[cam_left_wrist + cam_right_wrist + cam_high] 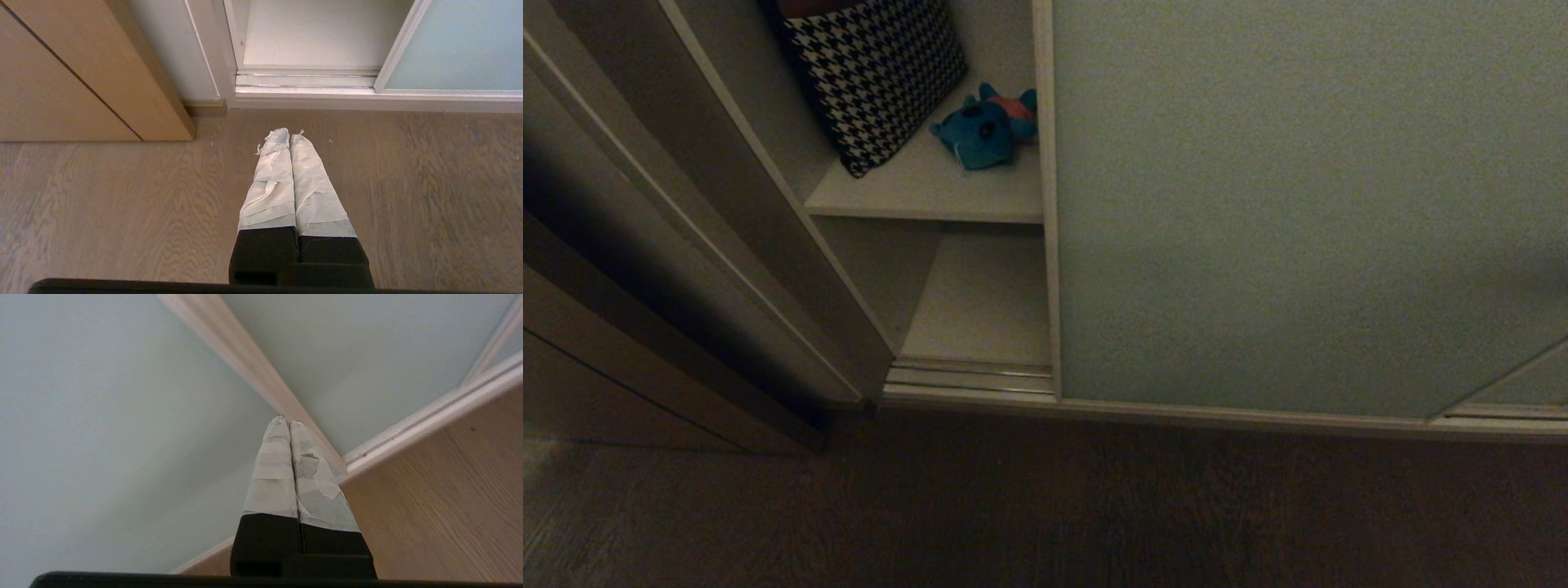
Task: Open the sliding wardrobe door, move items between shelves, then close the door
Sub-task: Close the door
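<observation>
The sliding wardrobe door fills the space ahead of the right gripper, whose taped fingers are pressed together and empty. Its tips point at a slim upright frame strip running floor to top, probably where two panels meet, though contact cannot be judged. Seen from the head, the door leaves only a narrow opening beside its free edge. There the teal-blue toy lies on the upper shelf. The left gripper, also pressed together, hangs over the floor, facing the rail.
</observation>
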Controlling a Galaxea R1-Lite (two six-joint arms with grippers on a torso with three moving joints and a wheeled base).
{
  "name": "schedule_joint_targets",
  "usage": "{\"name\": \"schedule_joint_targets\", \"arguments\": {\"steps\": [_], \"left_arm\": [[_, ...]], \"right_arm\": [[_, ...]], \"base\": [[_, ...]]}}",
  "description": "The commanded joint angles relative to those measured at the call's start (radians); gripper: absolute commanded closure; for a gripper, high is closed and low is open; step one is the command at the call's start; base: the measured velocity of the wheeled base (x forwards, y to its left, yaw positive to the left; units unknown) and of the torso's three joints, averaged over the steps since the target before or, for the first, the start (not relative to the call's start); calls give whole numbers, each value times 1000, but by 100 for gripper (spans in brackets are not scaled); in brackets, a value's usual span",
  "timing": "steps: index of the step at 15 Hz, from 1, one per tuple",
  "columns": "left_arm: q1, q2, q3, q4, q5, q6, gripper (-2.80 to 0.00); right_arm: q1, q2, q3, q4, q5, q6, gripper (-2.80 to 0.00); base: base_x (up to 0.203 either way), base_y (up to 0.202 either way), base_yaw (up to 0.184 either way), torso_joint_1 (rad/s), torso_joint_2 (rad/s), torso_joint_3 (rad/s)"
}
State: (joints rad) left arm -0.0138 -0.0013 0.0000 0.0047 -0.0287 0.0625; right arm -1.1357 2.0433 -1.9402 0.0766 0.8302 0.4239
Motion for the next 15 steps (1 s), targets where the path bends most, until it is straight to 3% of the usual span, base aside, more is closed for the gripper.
{"name": "schedule_joint_targets", "arguments": {"steps": [1,7,15], "left_arm": [[0,1,0,0,0,0,0],[0,0,0,0,0,0,0],[0,1,0,0,0,0,0]], "right_arm": [[16,34,0,-31,1,6,0],[78,123,0,-195,-52,9,0],[133,144,0,-250,-54,7,0]], "base": [[0,0,0,0,0,0],[0,0,0,0,0,0],[0,0,0,0,0,0]]}}
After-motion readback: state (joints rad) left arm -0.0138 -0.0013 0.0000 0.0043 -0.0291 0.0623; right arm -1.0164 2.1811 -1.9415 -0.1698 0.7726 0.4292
